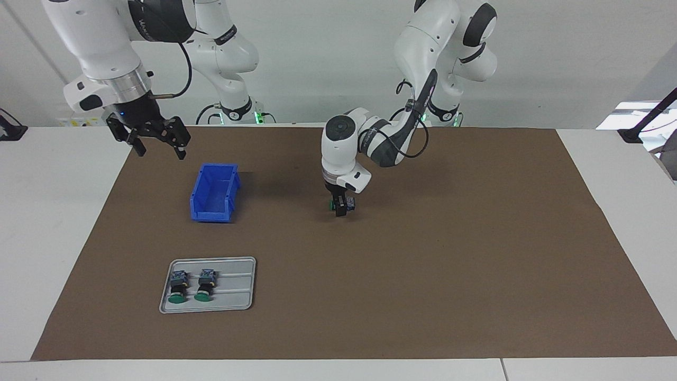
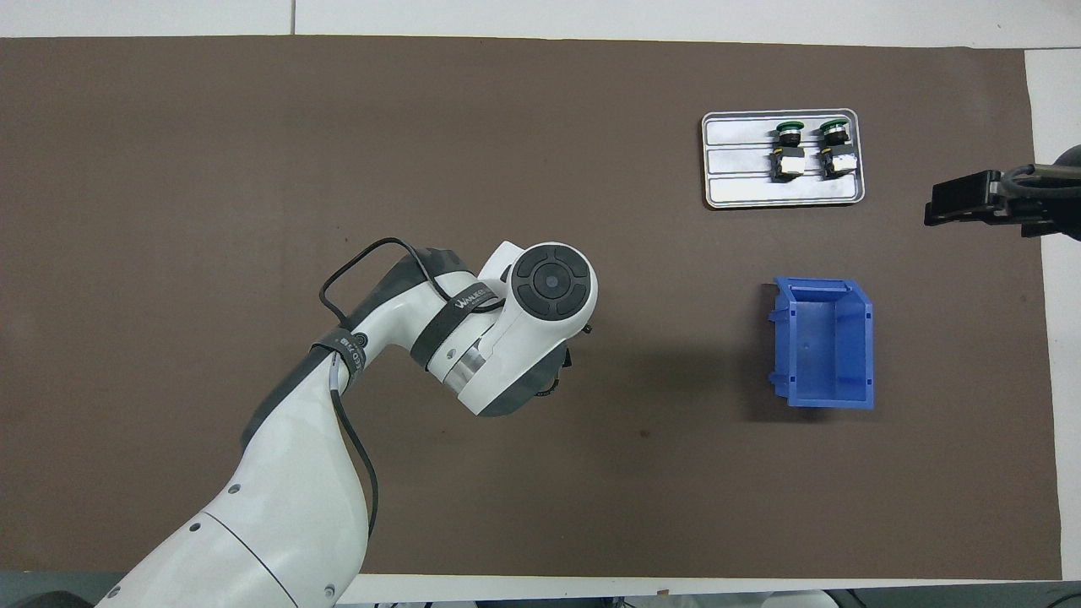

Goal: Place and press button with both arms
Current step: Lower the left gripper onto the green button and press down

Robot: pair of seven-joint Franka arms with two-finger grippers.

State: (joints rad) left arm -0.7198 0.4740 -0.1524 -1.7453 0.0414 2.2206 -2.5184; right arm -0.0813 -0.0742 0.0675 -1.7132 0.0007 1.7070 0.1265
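My left gripper [image 1: 341, 207] hangs low over the middle of the brown mat [image 1: 423, 254] and is closing on a button [image 1: 344, 203] with a green cap; the arm's wrist hides both in the overhead view. Two more buttons [image 1: 177, 288] [image 1: 205, 286] lie side by side in the metal tray [image 1: 238, 288], green caps pointing away from the robots; the overhead view shows them [image 2: 789, 148] [image 2: 836, 148] too. My right gripper [image 1: 158, 140] is open and empty, raised over the mat's edge at the right arm's end, above and beside the blue bin [image 1: 214, 193].
The blue plastic bin [image 2: 823, 342] stands between the robots and the tray [image 2: 735, 181]. The right gripper [image 2: 971, 201] shows at the edge of the overhead view. The left arm's forearm [image 2: 397, 329] spans the mat's middle.
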